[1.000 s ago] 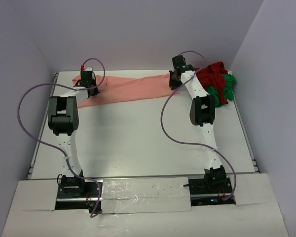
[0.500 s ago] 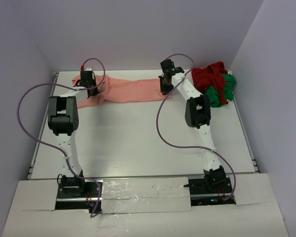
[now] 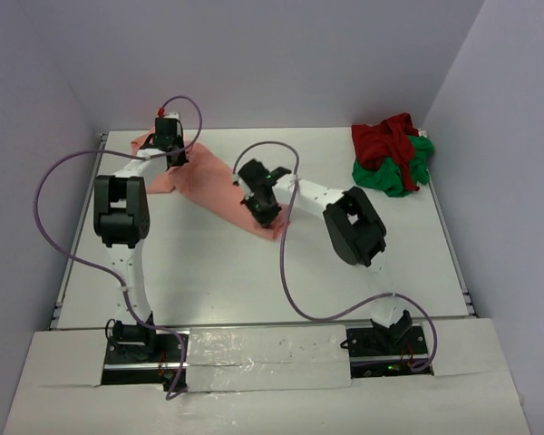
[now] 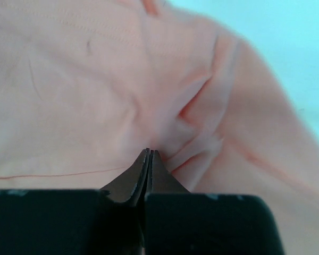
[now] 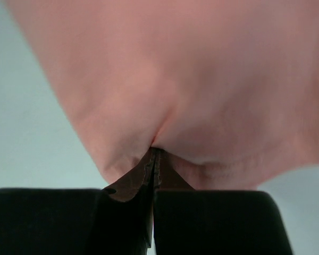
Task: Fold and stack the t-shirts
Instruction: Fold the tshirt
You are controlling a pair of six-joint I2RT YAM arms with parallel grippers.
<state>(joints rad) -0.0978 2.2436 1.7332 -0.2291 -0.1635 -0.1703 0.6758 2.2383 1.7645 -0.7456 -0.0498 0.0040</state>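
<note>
Right tool (image 3: pixel 267 216) dragged salmon-pink t-shirt (image 3: pixel 216 186) leftward; wrist view shows pinch.

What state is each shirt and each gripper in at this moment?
salmon-pink t-shirt: unfolded, bunched, held at two spots, running diagonally across the table.
dark red t-shirt: crumpled in a heap at the far right, unfolded.
green t-shirt: crumpled, touching the dark red one on its near side, unfolded.
left gripper: shut on the salmon-pink t-shirt.
right gripper: shut on the salmon-pink t-shirt.
</note>
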